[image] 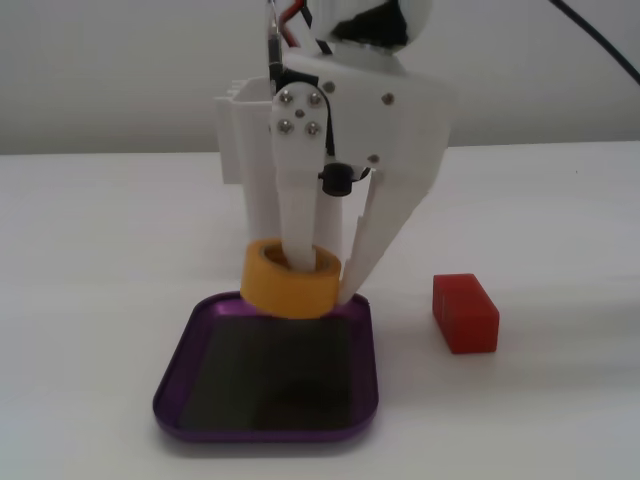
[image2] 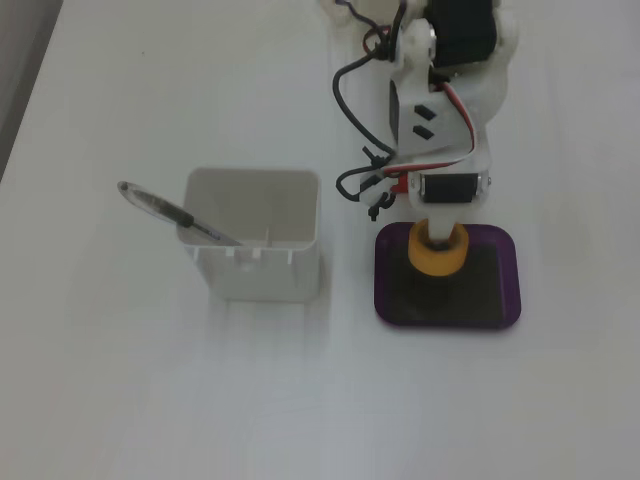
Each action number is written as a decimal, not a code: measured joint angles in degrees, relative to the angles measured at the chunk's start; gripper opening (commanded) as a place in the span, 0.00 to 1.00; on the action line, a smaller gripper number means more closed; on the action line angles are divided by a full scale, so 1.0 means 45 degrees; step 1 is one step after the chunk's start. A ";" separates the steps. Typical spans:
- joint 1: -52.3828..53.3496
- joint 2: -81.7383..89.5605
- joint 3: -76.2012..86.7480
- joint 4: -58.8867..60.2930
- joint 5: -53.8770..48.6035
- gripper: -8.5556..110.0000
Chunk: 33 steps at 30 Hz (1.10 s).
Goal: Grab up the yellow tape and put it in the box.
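1. The tape (image: 290,280) is held above the box (image2: 505,300), over its far edge by the front fixed view; it is not yet set down.
2. The gripper (image: 318,285) is clamped on the tape, one finger through its core.
3. The grab is judged done; lowering and release are left.
4. The red block (image: 465,313) lies beside the box, untouched.

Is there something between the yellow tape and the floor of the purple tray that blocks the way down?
Nothing visible does. The gripper holds the yellow tape over the far part of the box, whose dark floor is bare. The red block lies outside it.
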 measured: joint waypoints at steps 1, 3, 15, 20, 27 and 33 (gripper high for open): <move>0.0000 -0.0117 -0.0078 0.0000 0.0000 0.07; 0.0039 -0.0449 -0.0293 0.0000 0.0000 0.07; 0.0059 -0.1816 -0.1230 0.0000 0.0000 0.07; 0.0078 -0.1816 -0.1484 0.0000 0.0000 0.11; 0.0078 -0.1816 -0.1484 0.0664 0.0000 0.18; 0.0605 -0.1816 -0.2188 0.2012 -0.0098 0.19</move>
